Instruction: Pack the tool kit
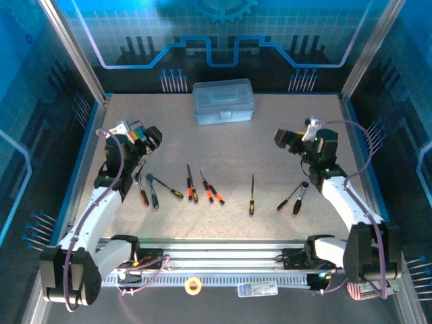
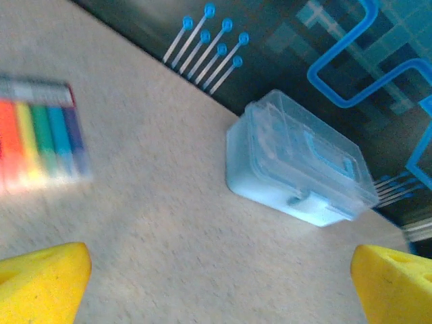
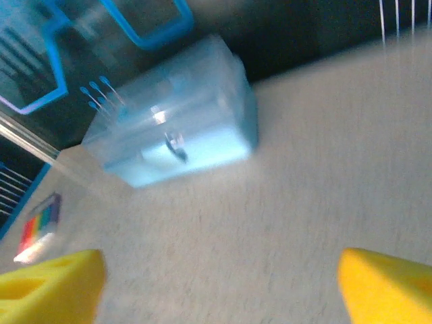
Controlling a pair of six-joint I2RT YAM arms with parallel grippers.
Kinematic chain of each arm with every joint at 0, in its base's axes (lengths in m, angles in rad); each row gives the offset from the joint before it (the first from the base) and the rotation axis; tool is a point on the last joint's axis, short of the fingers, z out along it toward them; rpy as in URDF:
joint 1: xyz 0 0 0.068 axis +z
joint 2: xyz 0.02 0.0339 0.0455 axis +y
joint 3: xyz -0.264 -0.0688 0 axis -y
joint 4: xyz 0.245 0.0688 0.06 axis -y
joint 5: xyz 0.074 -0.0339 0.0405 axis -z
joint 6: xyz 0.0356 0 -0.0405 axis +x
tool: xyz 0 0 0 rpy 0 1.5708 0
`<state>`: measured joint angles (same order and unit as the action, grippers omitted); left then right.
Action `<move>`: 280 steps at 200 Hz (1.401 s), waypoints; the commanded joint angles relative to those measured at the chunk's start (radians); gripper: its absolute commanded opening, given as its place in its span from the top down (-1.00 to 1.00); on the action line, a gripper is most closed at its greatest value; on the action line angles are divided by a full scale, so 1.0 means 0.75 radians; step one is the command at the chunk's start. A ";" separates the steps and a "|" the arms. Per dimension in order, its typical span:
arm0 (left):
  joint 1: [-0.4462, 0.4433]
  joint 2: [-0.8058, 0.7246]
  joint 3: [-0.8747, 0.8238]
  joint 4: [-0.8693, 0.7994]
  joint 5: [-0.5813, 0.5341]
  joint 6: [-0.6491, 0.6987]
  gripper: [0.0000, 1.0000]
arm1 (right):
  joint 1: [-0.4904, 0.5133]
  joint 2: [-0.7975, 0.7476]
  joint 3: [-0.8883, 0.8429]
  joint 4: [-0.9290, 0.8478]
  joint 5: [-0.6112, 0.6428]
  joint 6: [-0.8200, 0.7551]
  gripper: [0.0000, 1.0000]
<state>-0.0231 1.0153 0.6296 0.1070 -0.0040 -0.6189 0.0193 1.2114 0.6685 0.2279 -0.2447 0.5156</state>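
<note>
The tool kit box (image 1: 223, 101), translucent pale blue with its lid down, stands at the back middle of the table. It lies ahead of the left gripper (image 2: 219, 290) as the box (image 2: 297, 169), and ahead of the right gripper (image 3: 219, 290) as the box (image 3: 179, 142). Several screwdrivers (image 1: 191, 183) lie in a row on the near half of the table, with a long one (image 1: 252, 196), another screwdriver and a ratchet (image 1: 294, 198) to their right. My left gripper (image 1: 152, 138) and right gripper (image 1: 283, 140) hover above the table, both open with nothing between the yellow fingertips (image 2: 40, 280) (image 3: 388, 287).
A case of rainbow-coloured bits (image 1: 128, 128) lies at the left beside my left gripper, also as the case (image 2: 40, 138) and the case (image 3: 37, 229). Blue walls and metal posts fence the table (image 1: 270, 169). A tape roll (image 1: 194, 285) sits on the front rail.
</note>
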 commanded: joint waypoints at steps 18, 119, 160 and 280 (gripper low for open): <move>0.010 -0.003 -0.124 0.120 0.179 -0.177 -0.99 | 0.099 0.048 0.163 -0.259 -0.066 0.063 -0.66; -0.024 0.576 0.478 -0.114 0.369 0.054 -0.99 | 0.265 0.023 0.141 -0.422 0.153 0.035 -0.70; -0.100 0.935 0.859 -0.179 0.404 0.114 -0.98 | 0.265 0.001 0.159 -0.481 0.144 0.002 -0.73; -0.143 1.678 1.689 -0.350 0.441 0.218 -0.98 | 0.241 0.081 0.207 -0.523 0.150 -0.102 -0.87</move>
<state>-0.1291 2.2150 1.7954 -0.1131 0.2909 -0.4904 0.2085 1.2434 0.7830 -0.1467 -0.1379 0.4625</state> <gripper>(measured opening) 0.993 0.931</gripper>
